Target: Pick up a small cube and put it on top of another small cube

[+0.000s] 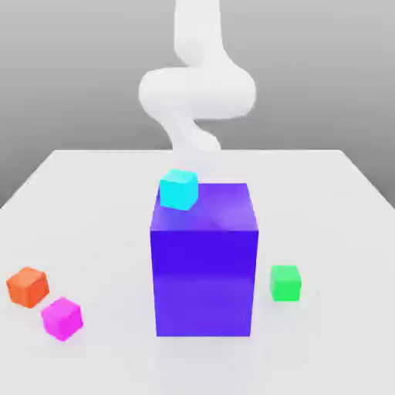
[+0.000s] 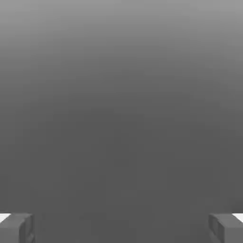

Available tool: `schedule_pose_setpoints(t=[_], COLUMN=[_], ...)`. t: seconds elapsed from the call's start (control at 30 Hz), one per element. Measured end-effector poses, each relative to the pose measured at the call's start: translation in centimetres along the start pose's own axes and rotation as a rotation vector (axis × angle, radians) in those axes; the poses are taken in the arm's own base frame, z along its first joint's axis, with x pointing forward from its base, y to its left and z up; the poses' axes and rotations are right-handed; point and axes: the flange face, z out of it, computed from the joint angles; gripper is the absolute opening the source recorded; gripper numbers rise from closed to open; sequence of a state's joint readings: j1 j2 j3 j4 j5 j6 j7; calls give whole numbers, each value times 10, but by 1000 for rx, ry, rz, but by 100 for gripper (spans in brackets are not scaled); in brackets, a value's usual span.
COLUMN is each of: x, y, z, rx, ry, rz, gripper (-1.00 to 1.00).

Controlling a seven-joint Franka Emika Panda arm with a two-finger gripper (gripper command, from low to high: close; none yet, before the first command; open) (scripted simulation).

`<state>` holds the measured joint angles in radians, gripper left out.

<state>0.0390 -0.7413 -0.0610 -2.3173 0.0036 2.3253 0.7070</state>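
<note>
The small magenta cube (image 1: 62, 317) lies on the white table (image 1: 332, 208) toward the exterior view's front left. The small green cube (image 1: 285, 282) sits on the table just to the right of the big block. My white arm (image 1: 197, 92) rises behind that block, which hides the arm's lower end. In the hand view my gripper (image 2: 121, 228) is open. Its grey fingers (image 2: 16, 228) stand far apart with nothing between them, and plain grey lies beyond.
A big purple-blue block (image 1: 204, 262) stands in the middle of the table between the two cubes. A small cyan cube (image 1: 179, 189) sits tilted at its upper left corner. A small orange cube (image 1: 28, 286) lies close beside the magenta one.
</note>
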Motion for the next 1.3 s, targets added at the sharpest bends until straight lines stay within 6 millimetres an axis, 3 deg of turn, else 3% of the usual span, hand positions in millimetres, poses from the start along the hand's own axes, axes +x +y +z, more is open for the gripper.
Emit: schedule_pose_setpoints(t=[0.33, 0.7, 1.0, 1.3], x=[16, -6, -42, -84], y=[71, 174, 275, 376], z=[139, 261, 323, 347], rx=[-44, -88, -143, -212], ry=[-207, -397, -540, -695], rz=[-223, -450, -632, -835], gripper=[0, 0, 0, 0])
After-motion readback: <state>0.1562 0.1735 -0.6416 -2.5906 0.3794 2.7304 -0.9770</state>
